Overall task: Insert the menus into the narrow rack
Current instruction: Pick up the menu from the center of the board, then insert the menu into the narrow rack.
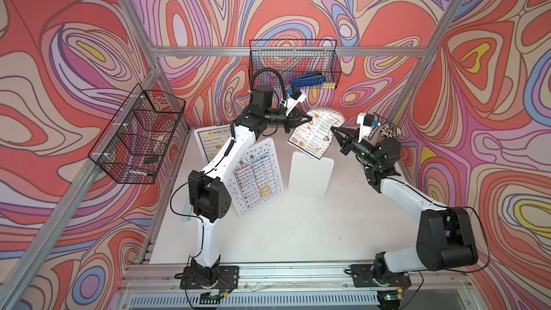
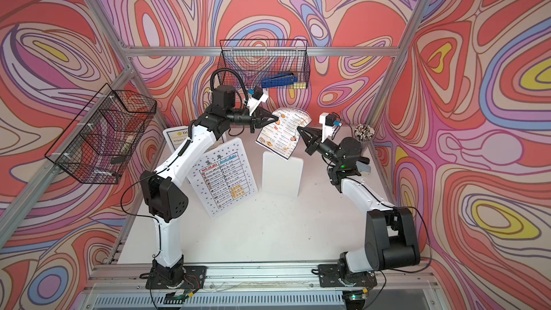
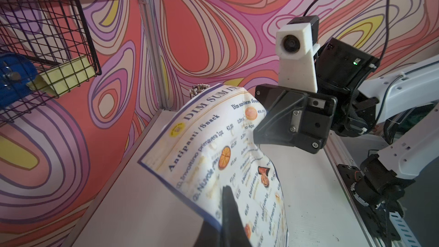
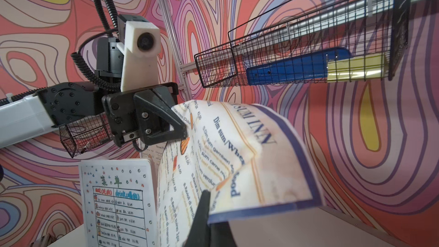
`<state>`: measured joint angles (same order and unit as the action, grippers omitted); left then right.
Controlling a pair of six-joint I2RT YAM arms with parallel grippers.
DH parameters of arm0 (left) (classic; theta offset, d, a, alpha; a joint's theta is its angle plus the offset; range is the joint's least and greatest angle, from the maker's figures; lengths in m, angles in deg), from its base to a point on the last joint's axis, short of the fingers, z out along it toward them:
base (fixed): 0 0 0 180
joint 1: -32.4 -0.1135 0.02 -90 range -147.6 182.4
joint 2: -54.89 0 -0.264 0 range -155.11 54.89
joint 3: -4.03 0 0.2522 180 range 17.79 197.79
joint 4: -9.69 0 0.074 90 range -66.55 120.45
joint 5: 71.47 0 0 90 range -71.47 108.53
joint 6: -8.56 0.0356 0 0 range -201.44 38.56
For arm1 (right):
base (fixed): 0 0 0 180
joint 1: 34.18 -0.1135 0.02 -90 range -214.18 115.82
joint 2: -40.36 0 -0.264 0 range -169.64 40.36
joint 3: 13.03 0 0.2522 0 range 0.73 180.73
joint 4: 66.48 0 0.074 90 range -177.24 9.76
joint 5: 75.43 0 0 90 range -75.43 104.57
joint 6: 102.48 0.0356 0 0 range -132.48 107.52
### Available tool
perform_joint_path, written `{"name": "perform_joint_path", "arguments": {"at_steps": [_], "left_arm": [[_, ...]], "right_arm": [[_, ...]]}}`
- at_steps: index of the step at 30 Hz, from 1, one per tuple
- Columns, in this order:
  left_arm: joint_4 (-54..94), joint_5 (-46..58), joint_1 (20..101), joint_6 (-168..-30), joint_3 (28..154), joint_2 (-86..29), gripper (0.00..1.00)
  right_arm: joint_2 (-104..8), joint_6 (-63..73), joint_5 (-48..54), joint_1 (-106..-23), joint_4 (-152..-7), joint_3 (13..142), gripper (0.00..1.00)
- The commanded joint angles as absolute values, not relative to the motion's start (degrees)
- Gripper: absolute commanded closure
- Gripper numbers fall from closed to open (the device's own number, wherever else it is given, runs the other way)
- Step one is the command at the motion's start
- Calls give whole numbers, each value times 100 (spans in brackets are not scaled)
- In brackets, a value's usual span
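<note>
1. Table (image 1: 298,234): white, filling the lower centre of both top views. Nothing lies flat on it in the path of the arms.
2. Wire racks: a long shallow one (image 1: 328,67) at upper centre on the back wall, with a blue stapler (image 1: 307,79) inside, and a divided one (image 1: 134,144) at mid-left. I cannot tell which is the narrow rack meant.
3. Standing sheets: the white table menu (image 1: 258,177) stands tilted at centre-left. A larger Dim Sum menu (image 1: 208,141) stands behind it, partly hidden by the left arm. A blank white panel (image 1: 310,174) stands at centre.
4. Held menu (image 1: 317,135): the smaller Dim Sum sheet hangs clear of the table at centre frame, below the back rack. It is bowed and creased between the arms.
5. Left gripper (image 1: 310,120): pressed together, pinching the sheet's left edge.
6. Right gripper (image 1: 333,129): likewise pinching the right edge.
7. Recommendation: draw the two arms gently apart to flatten the sheet. Then square its leading edge to the slot and enter it edge-first. In my judgement a buckled edge would catch on the wire.
</note>
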<state>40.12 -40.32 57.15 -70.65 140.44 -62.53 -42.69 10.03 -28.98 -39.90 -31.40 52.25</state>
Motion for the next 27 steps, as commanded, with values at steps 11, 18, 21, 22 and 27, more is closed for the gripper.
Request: {"name": "perform_joint_path", "arguments": {"at_steps": [11, 18, 21, 22, 27], "left_arm": [[4498, -4828, 5465, -7377, 15219, -6886, 92], [4018, -5048, 5350, -7740, 14857, -6905, 100], [3625, -5075, 5356, -7942, 14667, -6851, 100], [3604, -5077, 5351, -7978, 14673, -6852, 100], [3543, -5167, 5354, -8108, 14614, -6807, 100]], "right_arm": [[-4511, 548, -2954, -3976, -3308, 5733, 100], [-4532, 501, -3062, -3979, -3000, 5497, 100], [-4621, 600, -3119, -3977, -2913, 5491, 100], [-4633, 627, -3138, -3974, -2896, 5479, 100], [-4554, 681, -3057, -3977, -2815, 5228, 100]]}}
